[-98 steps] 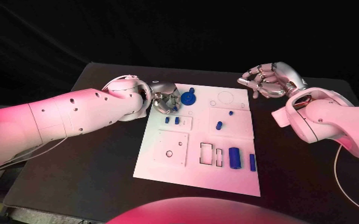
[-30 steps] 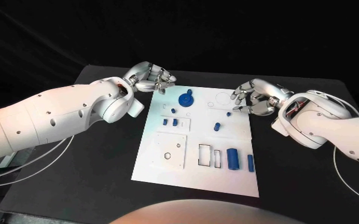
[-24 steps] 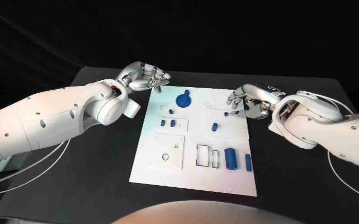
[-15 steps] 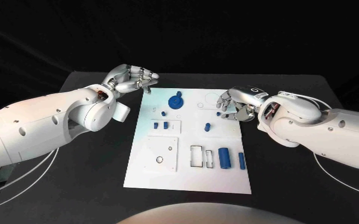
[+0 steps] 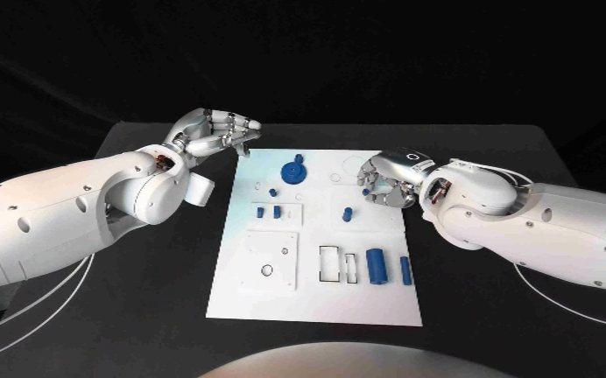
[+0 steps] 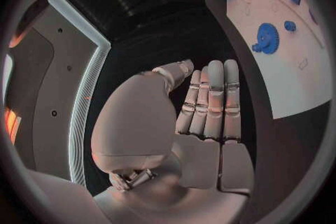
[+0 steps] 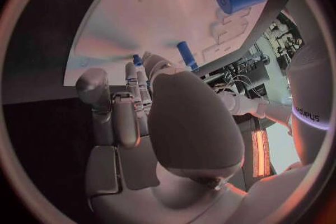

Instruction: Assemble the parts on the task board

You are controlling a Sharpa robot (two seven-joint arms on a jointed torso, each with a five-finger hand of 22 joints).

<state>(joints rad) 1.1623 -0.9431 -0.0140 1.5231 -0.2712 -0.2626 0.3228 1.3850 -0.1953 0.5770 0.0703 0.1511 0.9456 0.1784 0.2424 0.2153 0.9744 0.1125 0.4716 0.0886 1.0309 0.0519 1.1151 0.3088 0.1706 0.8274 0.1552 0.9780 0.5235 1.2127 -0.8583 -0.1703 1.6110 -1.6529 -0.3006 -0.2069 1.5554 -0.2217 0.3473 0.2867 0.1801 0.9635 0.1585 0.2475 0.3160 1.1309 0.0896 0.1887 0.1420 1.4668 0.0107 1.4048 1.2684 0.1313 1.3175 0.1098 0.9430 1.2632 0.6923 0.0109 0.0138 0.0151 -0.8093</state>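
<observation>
The white task board [image 5: 316,295] lies mid-table. A blue gear [image 5: 292,171] stands near its far left corner, also in the left wrist view [image 6: 266,39]. My left hand [image 5: 221,133] hovers just off that corner, fingers loosely bent, holding nothing [image 6: 210,106]. My right hand [image 5: 385,177] is low over the board's far right part, fingertips near a small blue peg [image 5: 366,192], [image 7: 136,59]; I cannot tell whether it pinches the peg. An oblong blue part [image 5: 348,214] lies just nearer. Two blue cylinders [image 5: 376,264], [image 5: 405,269] lie near the right edge.
Three small blue pegs [image 5: 273,192], [image 5: 260,212], [image 5: 277,212] stand on the board's left side. Rectangular slots [image 5: 331,262] and a round hole [image 5: 266,269] are cut nearer me. Black table [image 5: 492,308] surrounds the board.
My left hand has lifted off the small peg beside the gear and drawn back past the board's far left corner. My right hand has come down leftward over the board, near the small peg on the right.
</observation>
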